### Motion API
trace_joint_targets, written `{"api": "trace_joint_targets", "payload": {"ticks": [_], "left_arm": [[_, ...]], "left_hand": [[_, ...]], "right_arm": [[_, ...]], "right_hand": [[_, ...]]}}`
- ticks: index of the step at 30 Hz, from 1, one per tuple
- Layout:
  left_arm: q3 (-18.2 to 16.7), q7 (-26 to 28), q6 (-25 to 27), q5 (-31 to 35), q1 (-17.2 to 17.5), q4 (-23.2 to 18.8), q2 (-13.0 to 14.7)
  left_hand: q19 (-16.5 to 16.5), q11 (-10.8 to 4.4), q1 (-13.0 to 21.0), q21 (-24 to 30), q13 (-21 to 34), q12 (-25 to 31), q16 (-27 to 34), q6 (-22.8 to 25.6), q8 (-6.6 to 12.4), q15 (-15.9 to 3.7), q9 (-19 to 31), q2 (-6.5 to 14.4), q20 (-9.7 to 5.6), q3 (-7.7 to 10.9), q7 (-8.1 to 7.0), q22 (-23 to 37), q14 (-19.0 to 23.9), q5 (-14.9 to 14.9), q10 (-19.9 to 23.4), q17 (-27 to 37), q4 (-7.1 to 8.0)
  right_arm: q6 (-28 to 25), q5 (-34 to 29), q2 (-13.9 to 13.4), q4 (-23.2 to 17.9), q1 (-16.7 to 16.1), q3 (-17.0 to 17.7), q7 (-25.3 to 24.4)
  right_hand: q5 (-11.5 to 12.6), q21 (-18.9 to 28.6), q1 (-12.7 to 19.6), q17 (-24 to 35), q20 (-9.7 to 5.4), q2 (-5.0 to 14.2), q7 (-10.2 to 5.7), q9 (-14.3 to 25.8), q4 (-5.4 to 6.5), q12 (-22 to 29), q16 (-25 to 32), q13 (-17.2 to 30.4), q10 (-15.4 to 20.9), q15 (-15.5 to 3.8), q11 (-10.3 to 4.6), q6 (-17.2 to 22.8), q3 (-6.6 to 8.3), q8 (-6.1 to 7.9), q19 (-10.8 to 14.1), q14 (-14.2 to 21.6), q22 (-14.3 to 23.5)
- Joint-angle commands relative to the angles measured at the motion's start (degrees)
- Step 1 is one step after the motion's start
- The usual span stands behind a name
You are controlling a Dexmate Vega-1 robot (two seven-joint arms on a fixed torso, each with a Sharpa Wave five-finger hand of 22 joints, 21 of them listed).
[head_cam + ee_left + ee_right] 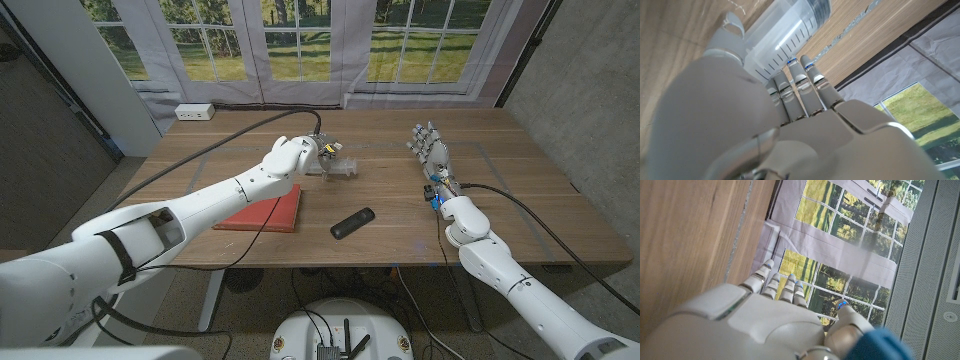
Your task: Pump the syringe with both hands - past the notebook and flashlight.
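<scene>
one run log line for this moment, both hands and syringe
left hand: on syringe, grip unclear | right hand: open, apart, holding nothing | red notebook, black flashlight: untouched, nearer robot

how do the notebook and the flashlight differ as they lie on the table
The notebook is red, flat and roughly square, while the flashlight is black, slim and rod-shaped. The notebook is much the larger of the two. The left arm reaches over the notebook and hides part of it, while the flashlight lies fully in the open. Both rest on the wooden table, nearer the robot than the syringe.
</scene>
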Motion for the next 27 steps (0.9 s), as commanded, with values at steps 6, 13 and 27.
{"api": "trace_joint_targets", "payload": {"ticks": [6,13,27], "left_arm": [[2.2,-2.2,1.1,1.7,-1.6,2.6,-1.9],[2.5,-3.2,1.9,2.6,-1.5,1.1,-1.2],[2.1,-6.2,5.1,5.0,-0.5,-1.7,-0.7]], "left_hand": [[-0.9,-0.17,2.1,-0.4,0.1,-0.2,-0.2,-1.1,0.14,-5.86,0.1,10.9,-8.33,1.75,-0.14,0.1,-0.7,0.2,-1.6,-0.1,0.96],[-2.4,-0.25,-1.1,-0.8,0.0,-0.1,-0.3,-2.7,-0.09,-5.73,-0.1,8.9,-8.36,1.63,-1.25,0.0,-3.5,0.1,-3.4,-0.3,0.9],[-3.8,0.15,-7.8,-0.7,-0.2,-0.6,-0.5,-12.2,-1.21,-4.93,-0.6,3.5,-7.63,1.05,-1.91,-0.1,-12.8,-0.1,-13.5,-0.4,0.86]], "right_arm": [[0.2,3.0,0.7,3.1,1.2,-0.2,2.7],[-0.1,3.3,0.6,3.2,1.2,-0.3,2.9],[-0.3,3.5,0.4,3.3,1.3,-0.5,3.4]], "right_hand": [[-0.2,0.0,-0.3,0.3,-0.86,1.43,0.04,0.2,0.34,0.2,-0.1,0.2,0.4,-1.44,-0.01,0.6,0.03,0.38,0.3,0.2,0.2],[-0.2,0.0,-0.4,0.4,-0.9,1.48,0.11,0.2,0.4,0.2,-0.1,0.2,0.6,-1.49,-0.04,0.8,0.01,0.45,0.4,0.2,0.2],[-0.1,0.0,-0.3,0.4,-0.78,1.64,-0.09,0.2,0.42,0.3,0.0,0.2,1.0,-1.4,0.05,1.0,0.08,0.49,0.5,0.5,0.2]]}}
